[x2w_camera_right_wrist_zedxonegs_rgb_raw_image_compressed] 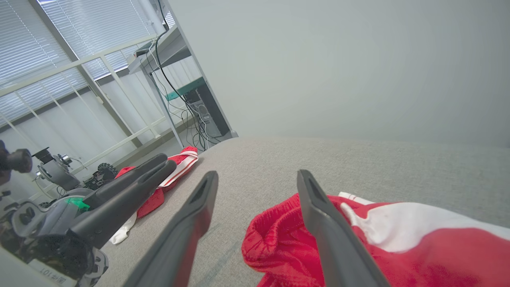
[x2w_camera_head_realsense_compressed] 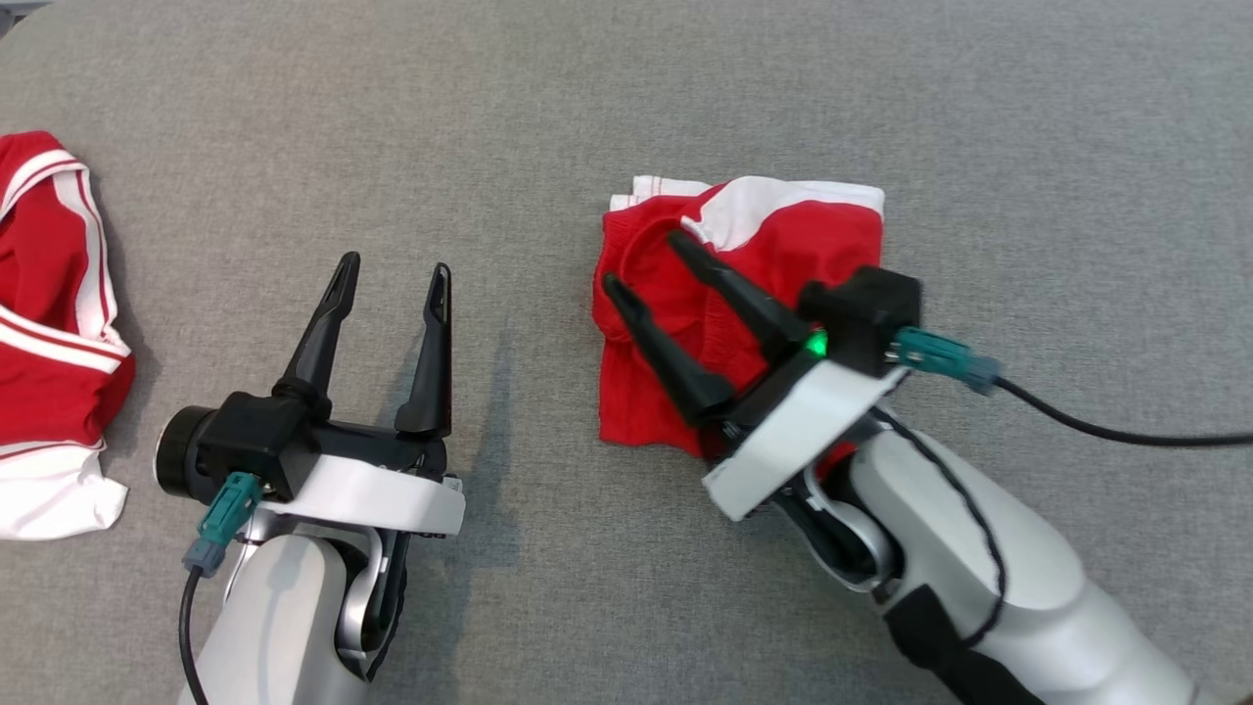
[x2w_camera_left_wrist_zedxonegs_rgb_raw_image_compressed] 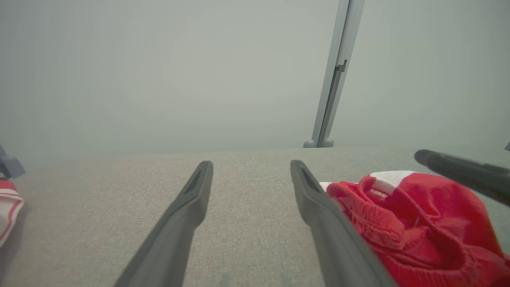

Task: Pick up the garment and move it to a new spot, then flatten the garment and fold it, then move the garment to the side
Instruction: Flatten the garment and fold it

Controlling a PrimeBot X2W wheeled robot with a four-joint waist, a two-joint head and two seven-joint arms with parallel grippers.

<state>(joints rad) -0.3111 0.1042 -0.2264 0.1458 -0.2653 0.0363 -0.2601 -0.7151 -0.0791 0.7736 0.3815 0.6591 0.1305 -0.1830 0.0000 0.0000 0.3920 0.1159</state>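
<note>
A folded red fabric garment with a white panel along its far edge lies on the flat grey woven cloth surface, a little right of the middle in the head view. Its red layers are bunched and wrinkled on the near left side, and a gathered waistband shows there in the left wrist view.

The right gripper, two long dark fingers on a white and black wrist, reaches over this garment from the lower right. Its jaws are spread wide and nothing is caught between them. In the right wrist view one finger lies over the red cloth and the other over the bare grey surface just beside the garment's crumpled edge. Neither fingertip touches the cloth. A small green light glows on the wrist, and a thin black cable runs off to the right.

The left gripper is over bare grey surface to the left of the garment, apart from it. Its jaws are also released, and they hold nothing.

A second crumpled red garment with white stripes lies at the far left edge of the surface, well apart from both grippers.
</note>
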